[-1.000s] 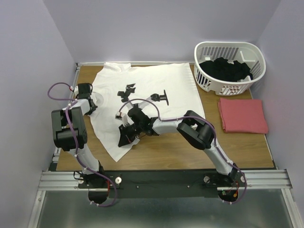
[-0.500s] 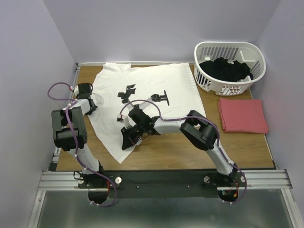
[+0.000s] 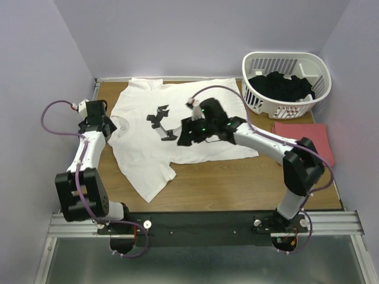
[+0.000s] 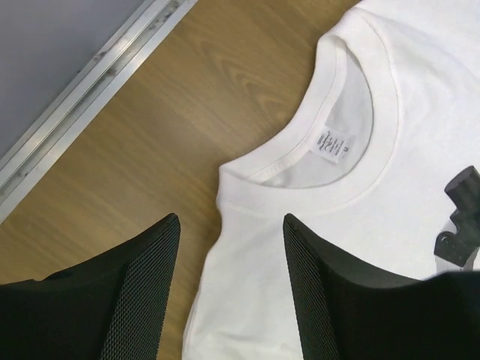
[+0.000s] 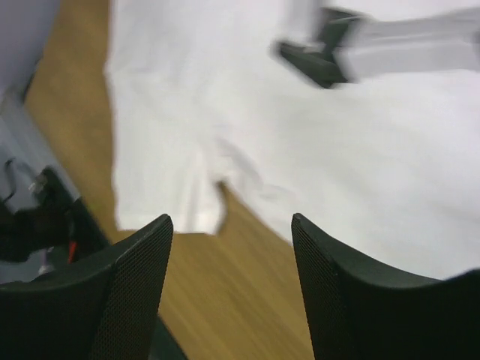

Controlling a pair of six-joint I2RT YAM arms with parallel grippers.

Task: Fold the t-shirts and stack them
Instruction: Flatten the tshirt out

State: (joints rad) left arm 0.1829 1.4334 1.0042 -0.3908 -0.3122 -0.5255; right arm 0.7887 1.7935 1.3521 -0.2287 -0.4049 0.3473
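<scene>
The white t-shirt (image 3: 201,100) lies spread front up across the table's back half, with a black print (image 3: 159,115) on its chest. Its collar (image 4: 337,142) faces left, and one sleeve (image 3: 148,180) reaches toward the near edge. My left gripper (image 3: 102,124) (image 4: 230,225) hovers open just above the collar and shoulder, holding nothing. My right gripper (image 3: 182,137) (image 5: 230,221) hangs open above the shirt's middle, over its near edge (image 5: 217,172), also holding nothing. The salmon-red t-shirt (image 3: 308,139) lies folded at the right, partly behind my right arm.
A white slatted basket (image 3: 254,94) holding dark clothes stands at the back right corner. Bare wood (image 3: 237,183) runs along the near side of the table. A metal rail (image 4: 82,90) borders the left edge beside the collar.
Both grippers opened and let go of the white shirt. The right arm rose from the near sleeve and swung back over the shirt's middle. The left arm shifted back and left.
</scene>
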